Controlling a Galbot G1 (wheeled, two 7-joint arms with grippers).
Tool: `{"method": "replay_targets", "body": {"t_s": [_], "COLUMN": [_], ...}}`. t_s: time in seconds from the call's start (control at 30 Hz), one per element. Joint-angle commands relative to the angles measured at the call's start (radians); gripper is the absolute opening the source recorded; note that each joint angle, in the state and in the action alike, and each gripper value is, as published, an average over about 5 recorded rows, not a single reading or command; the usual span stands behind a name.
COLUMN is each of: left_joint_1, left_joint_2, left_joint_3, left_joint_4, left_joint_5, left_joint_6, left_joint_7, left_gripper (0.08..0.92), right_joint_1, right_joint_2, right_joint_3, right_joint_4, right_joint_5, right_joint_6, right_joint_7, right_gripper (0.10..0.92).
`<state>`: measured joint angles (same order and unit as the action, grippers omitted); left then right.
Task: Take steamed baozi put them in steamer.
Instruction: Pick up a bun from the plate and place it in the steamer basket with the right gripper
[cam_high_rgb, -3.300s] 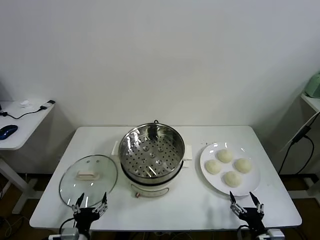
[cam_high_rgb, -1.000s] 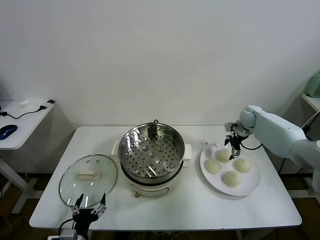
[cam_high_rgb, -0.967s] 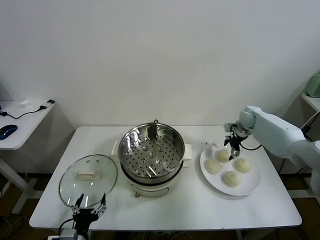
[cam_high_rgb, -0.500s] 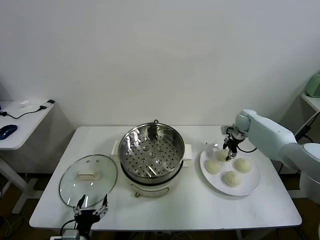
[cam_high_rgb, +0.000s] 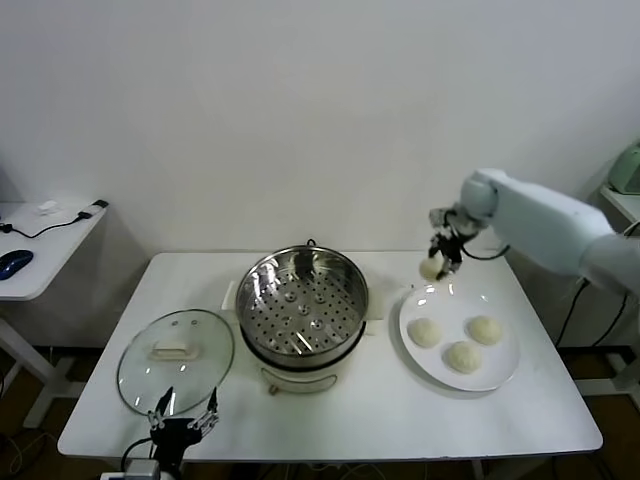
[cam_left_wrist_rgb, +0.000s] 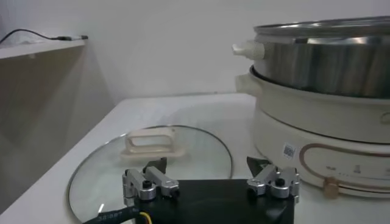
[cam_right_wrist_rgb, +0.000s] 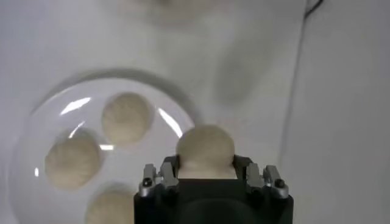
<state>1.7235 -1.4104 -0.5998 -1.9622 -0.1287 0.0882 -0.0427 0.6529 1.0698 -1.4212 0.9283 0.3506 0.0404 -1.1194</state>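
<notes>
Right gripper (cam_high_rgb: 436, 262) clamped on one pale cream dough bun (cam_right_wrist_rgb: 205, 148), above the flat white plate (cam_high_rgb: 505, 358), ready for shiny steel steamer pot (cam_high_rgb: 300, 305). Left gripper (cam_left_wrist_rgb: 210, 182) parked near table edge, fingers apart.

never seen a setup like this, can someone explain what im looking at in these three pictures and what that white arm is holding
This is a two-armed robot at a white table. One picture looks down from its head; the other two come from cameras on its wrists. The right claw is raised above the table, shut on one steamed bun; the right wrist picture shows that bun pinched between its fingers. Three more buns lie on the white plate below. In the middle stands the steel steamer, with no bun in it yet. A glass lid lies flat beside it. The left claw waits open at the table's near edge, by the lid.
</notes>
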Motion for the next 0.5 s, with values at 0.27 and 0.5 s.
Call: {"method": "replay_targets", "body": {"t_s": [0.27, 0.5], "left_joint_1": [0.012, 0.021], "left_joint_2": [0.002, 0.005], "left_joint_3": [0.01, 0.011], "left_joint_4": [-0.028, -0.023], "left_joint_5": [0.01, 0.017], "left_joint_6": [-0.008, -0.02], "left_joint_7": [0.0, -0.001], "left_gripper": [0.823, 0.823], "right_joint_1": [0.227, 0.021], "right_joint_2": [0.295, 0.368], "right_joint_3": [-0.139, -0.033], "right_joint_4": [0.332, 0.065], "right_joint_5": [0.054, -0.242], "right_joint_6": [0.476, 0.662], "right_joint_7": [0.007, 0.002], "right_gripper": [0.597, 0.595]}}
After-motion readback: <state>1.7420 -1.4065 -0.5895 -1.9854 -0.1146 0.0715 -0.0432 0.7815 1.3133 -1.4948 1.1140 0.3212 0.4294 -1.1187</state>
